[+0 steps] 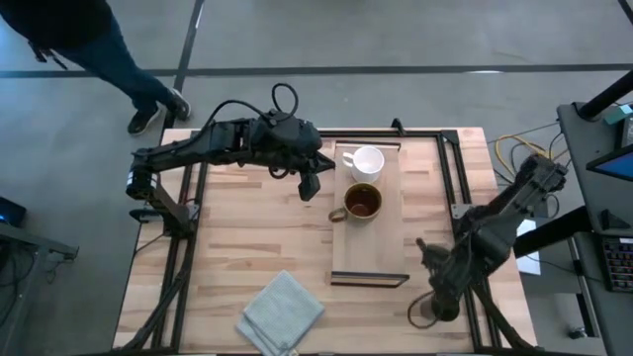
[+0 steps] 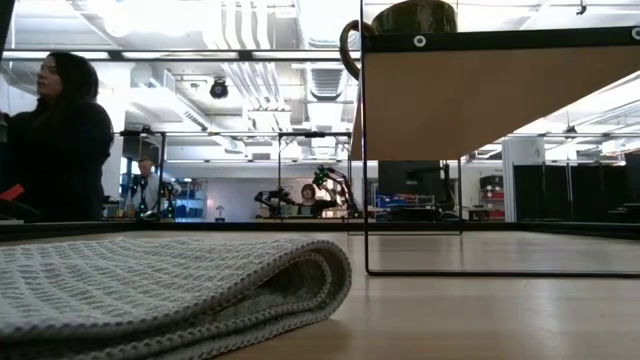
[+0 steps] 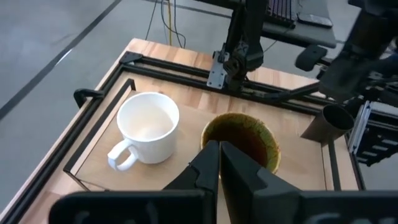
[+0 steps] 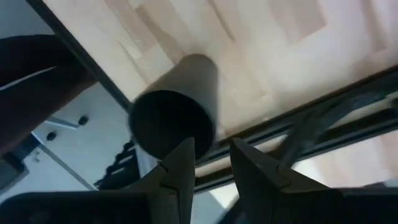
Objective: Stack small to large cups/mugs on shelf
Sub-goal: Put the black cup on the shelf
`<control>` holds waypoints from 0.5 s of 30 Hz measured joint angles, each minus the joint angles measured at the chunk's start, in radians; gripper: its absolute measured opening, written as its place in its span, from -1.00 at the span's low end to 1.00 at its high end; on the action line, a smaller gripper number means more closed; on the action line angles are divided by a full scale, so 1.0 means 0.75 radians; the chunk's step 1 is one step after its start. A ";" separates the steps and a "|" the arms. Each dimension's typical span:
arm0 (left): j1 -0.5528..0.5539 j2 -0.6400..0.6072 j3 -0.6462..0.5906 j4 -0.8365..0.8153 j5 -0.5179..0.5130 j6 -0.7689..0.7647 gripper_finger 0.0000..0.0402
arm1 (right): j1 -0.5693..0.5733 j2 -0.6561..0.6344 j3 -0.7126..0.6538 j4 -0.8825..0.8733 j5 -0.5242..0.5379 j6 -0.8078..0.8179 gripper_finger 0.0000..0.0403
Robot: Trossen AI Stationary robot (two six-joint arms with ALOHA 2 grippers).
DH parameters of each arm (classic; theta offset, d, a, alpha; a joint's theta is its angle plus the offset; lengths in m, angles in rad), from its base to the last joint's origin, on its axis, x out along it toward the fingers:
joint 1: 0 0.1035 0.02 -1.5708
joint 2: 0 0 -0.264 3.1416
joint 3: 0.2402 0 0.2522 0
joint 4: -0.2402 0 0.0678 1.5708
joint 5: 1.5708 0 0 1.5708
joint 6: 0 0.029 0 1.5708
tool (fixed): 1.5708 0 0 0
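Observation:
The white mug [image 1: 365,162] [image 3: 148,129] and the glossy brown mug [image 1: 362,203] [image 3: 244,138] stand one behind the other on the far half of the light-wood shelf [image 1: 371,247]. My left gripper [image 1: 309,187] [image 3: 219,154] hovers shut just left of the shelf, beside the brown mug, touching nothing. My right gripper [image 1: 432,299] [image 4: 212,158] is at the table's near right corner, part open at the dark cup [image 1: 425,314] [image 4: 180,93] [image 3: 326,124]. The low view shows only the brown mug's top [image 2: 410,15] above the shelf's near end [image 2: 480,100]. My right gripper is around the dark cup's rim [image 4: 204,144] without gripping it, one finger [image 4: 180,163] at the mouth's inner side and the other finger [image 4: 252,171] outside the wall. The cup is tilted, mouth toward the wrist. Whether its base touches the table I cannot tell.
A folded grey cloth [image 1: 282,311] [image 2: 170,285] lies near the table's near edge, left of the shelf. Black metal frame rails [image 1: 450,188] run along the table's sides. A person [image 2: 60,140] stands beyond the far left corner. Bare wood lies between the cloth and the left arm.

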 joint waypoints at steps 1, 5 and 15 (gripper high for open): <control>0.000 0.000 -0.001 -0.005 0.000 0.001 -1.00 | 0.016 0.019 0.001 0.032 0.000 0.031 -0.52; 0.000 -0.001 -0.001 -0.029 0.005 0.004 -1.00 | 0.070 0.094 0.003 0.130 -0.002 0.136 -0.52; 0.000 -0.004 0.002 -0.031 0.078 0.074 -1.00 | 0.136 0.195 0.002 0.075 -0.002 0.212 -0.56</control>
